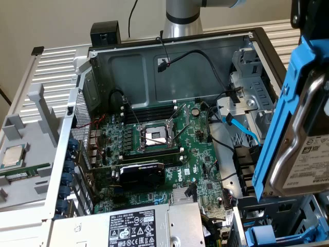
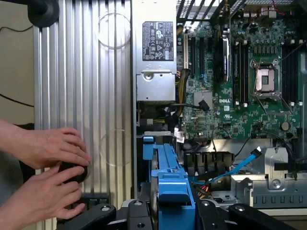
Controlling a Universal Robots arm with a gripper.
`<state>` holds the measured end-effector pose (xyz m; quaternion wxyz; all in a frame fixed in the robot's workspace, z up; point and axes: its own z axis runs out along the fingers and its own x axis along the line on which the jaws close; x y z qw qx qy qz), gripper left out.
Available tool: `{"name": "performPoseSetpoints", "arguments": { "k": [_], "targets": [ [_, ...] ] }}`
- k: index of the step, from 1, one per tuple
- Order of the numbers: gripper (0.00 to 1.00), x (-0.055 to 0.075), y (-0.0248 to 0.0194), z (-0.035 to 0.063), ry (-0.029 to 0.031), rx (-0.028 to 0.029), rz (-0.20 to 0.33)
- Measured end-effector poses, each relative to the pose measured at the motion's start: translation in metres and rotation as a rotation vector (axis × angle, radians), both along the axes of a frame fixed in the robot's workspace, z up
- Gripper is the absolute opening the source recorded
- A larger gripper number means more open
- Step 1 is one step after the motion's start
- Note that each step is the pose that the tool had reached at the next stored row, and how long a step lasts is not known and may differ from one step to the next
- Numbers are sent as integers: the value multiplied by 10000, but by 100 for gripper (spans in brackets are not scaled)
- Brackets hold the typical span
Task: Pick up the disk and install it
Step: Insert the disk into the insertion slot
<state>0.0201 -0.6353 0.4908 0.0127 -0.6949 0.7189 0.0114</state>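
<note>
The disk (image 1: 304,154) is a silver-grey drive with a white label, clipped in a blue carrier frame (image 1: 280,118). It hangs tilted in the air at the exterior view's right, above the open computer case's drive bays (image 1: 245,92). In the wrist view the blue carrier (image 2: 169,184) is seen edge-on, clamped between the black fingers (image 2: 135,213) of my gripper (image 2: 170,211), which is shut on it. Below the disk, more of the metal drive cage (image 2: 268,189) and a blue cable (image 2: 240,165) show.
The open case holds the green motherboard (image 1: 159,154), its bare CPU socket (image 1: 156,137), a black card (image 1: 141,175) and the power supply (image 1: 139,226). Another blue carrier (image 1: 280,236) sits low at the exterior view's right. A person's hands (image 2: 45,165) rest on the ribbed table (image 2: 81,72).
</note>
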Motion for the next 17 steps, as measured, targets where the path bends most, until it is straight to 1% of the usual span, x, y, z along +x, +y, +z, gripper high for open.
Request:
{"name": "performPoseSetpoints", "arguments": {
  "k": [4, 10, 17],
  "targets": [
    [37, -1, 1, -43, 0, -3, -13],
    [37, -4, 13, -154, 0, -2, -31],
    [37, -5, 14, -278, 0, -1, -39]
  ]
}}
